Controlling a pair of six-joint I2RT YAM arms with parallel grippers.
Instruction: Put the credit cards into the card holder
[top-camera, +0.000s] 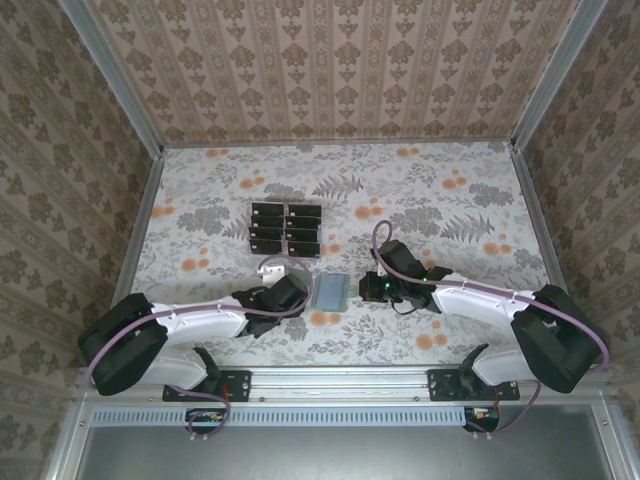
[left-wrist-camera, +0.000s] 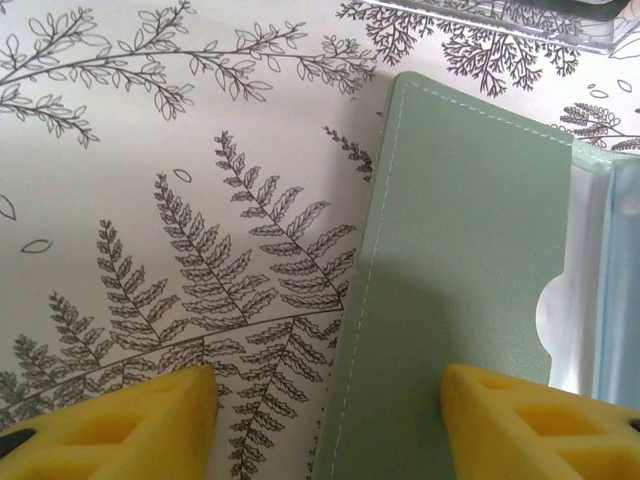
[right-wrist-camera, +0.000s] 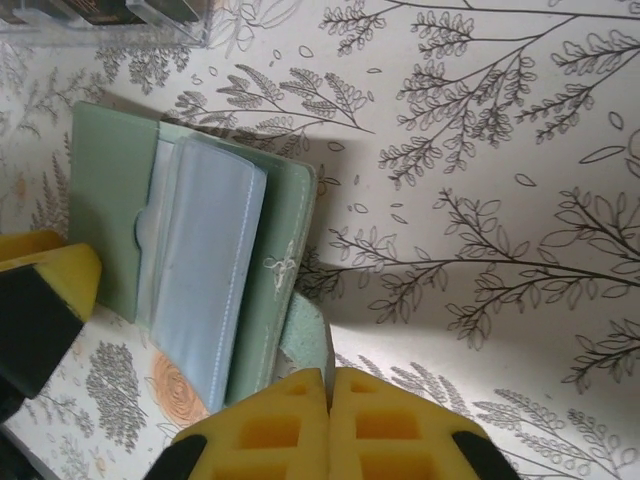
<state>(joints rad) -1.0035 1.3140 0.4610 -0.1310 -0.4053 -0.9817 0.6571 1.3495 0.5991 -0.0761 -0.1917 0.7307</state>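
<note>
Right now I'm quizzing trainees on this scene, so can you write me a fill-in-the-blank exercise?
The sage-green soft bi-fold wallet lies ___, its pale inner sleeves showing.
The right tool is ___ on the wallet's strap tab.
The left tool, straddling the wallet's edge, is ___.
The clear plastic rack holds thin ___ rectangular cards.
Missing words: open; shut; open; black.
</note>
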